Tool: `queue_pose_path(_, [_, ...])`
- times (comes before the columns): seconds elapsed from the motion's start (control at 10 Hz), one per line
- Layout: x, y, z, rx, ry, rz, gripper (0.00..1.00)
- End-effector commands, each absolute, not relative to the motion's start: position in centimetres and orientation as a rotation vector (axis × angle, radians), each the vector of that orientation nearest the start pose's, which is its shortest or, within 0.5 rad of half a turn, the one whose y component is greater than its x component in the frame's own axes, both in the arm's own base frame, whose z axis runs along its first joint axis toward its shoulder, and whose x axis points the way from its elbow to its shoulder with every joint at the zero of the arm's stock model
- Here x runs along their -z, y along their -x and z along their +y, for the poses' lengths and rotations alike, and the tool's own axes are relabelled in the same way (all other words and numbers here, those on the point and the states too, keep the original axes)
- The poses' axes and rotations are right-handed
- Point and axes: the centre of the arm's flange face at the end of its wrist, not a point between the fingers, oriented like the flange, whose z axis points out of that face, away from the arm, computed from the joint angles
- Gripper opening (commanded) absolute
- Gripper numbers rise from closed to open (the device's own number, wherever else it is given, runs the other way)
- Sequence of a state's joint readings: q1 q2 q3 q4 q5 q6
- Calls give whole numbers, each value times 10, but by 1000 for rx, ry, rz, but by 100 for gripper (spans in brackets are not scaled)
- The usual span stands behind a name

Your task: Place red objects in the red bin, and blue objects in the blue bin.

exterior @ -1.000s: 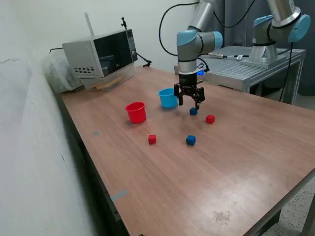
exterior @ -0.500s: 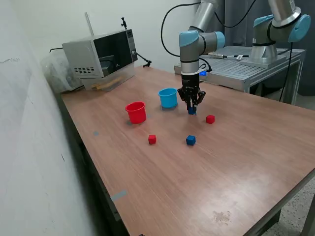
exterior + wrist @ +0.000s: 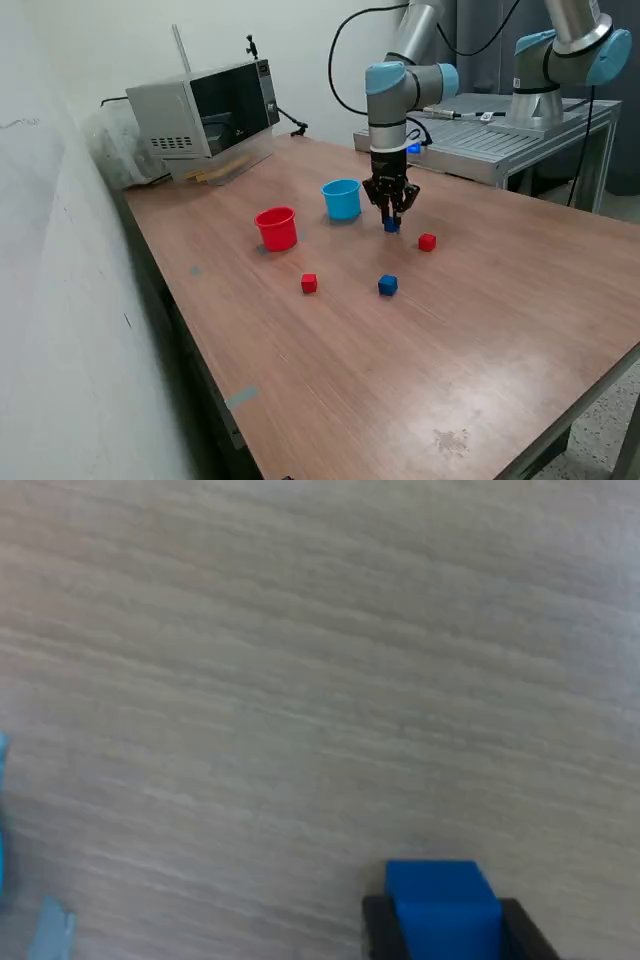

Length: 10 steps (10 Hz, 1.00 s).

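A: gripper [image 3: 391, 222] clamped on small dark blue cube [image 3: 441, 902], just beside light blue plastic cup [image 3: 341, 199]; small red cube [image 3: 427, 242] near, nothing blocking.
B: vs half a second ago: barely moved; jaws same.

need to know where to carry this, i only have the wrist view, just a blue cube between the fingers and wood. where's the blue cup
Observer: The blue cup stands upright just to the exterior view's left of the gripper.
Operator: red cup in the way
Observer: No, the red cup sits further to that view's left, beyond the blue one.
Operator: what's still loose
Observer: One more blue cube and two red cubes lie on the table. The held blue cube is the fourth.
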<state>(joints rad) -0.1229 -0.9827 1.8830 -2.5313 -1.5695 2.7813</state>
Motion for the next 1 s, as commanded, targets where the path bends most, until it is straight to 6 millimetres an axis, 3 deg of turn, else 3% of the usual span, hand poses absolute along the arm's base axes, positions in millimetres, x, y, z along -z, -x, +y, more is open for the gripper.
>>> queue_pose_path(0.0, [-157,598,-59,-176,2511,1979,0])
queue_pose_path(0.4, [-241,587,-54,-291,2523,2014,0])
queue_pose_path(0.6, [-260,586,-46,-316,2508,2041,0])
queue_pose_path(0.7, [-260,588,-13,-320,2441,2101,0])
queue_pose_path(0.9, [-258,587,26,-326,2362,2165,0])
